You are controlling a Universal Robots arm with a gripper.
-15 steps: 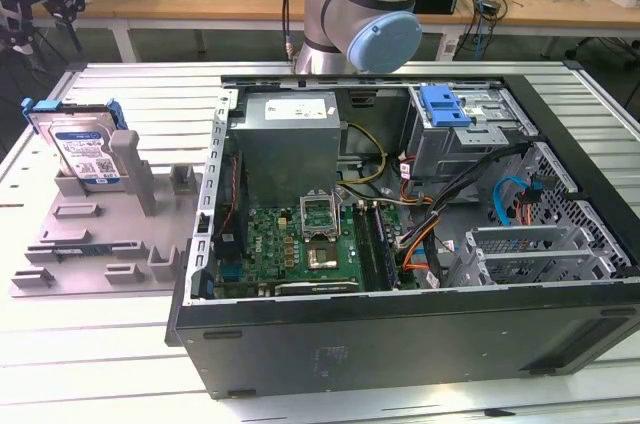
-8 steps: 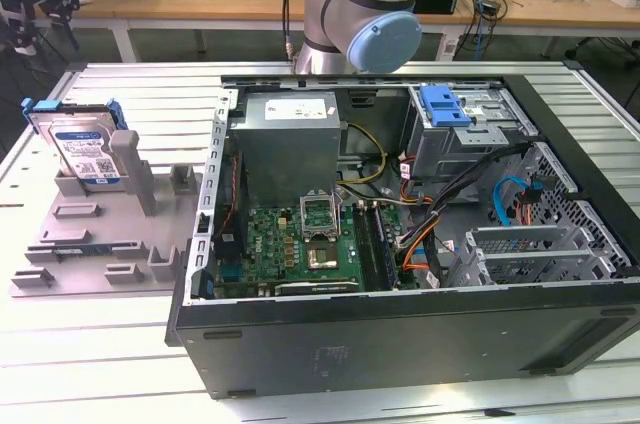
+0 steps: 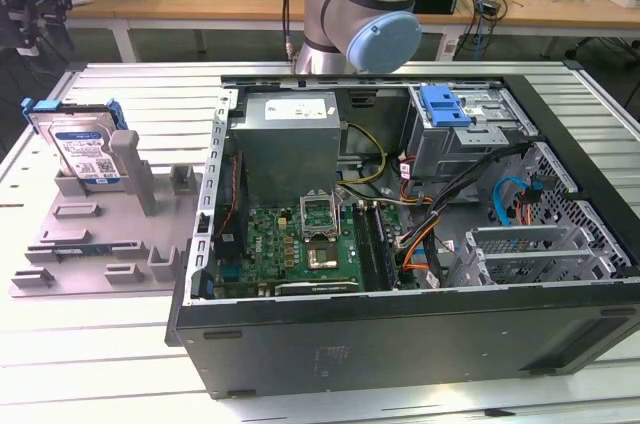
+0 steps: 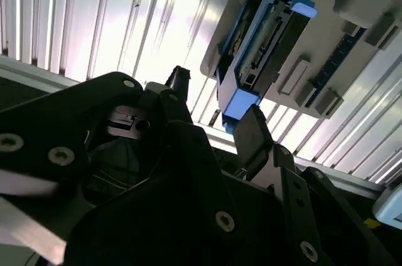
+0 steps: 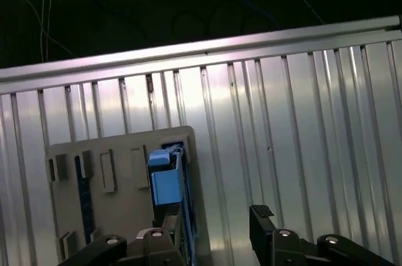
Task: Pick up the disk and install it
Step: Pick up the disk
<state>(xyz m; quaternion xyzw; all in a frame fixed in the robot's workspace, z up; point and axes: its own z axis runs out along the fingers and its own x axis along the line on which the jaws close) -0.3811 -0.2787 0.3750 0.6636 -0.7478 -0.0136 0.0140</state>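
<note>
The disk (image 3: 85, 149) is a silver drive with a white-and-blue label in a blue carrier frame. It stands on edge in a grey holder (image 3: 100, 234) at the exterior view's left, leaning against a grey post. My gripper (image 3: 32, 29) hangs above and behind it, apart from it. In the second wrist view the gripper (image 4: 213, 106) is open, and the disk (image 4: 257, 46) lies beyond the gap between its black fingers (image 4: 251, 129). In the first wrist view the disk's blue carrier (image 5: 166, 181) sits by one finger of the gripper (image 5: 213, 222), with nothing held.
An open computer case (image 3: 560, 274) fills the middle and right of the slatted metal table (image 3: 120, 364). Inside are a motherboard, cables and a metal drive cage (image 3: 480, 139) with a blue bracket (image 3: 445, 104) on top. The arm's base (image 3: 360, 14) stands behind the case.
</note>
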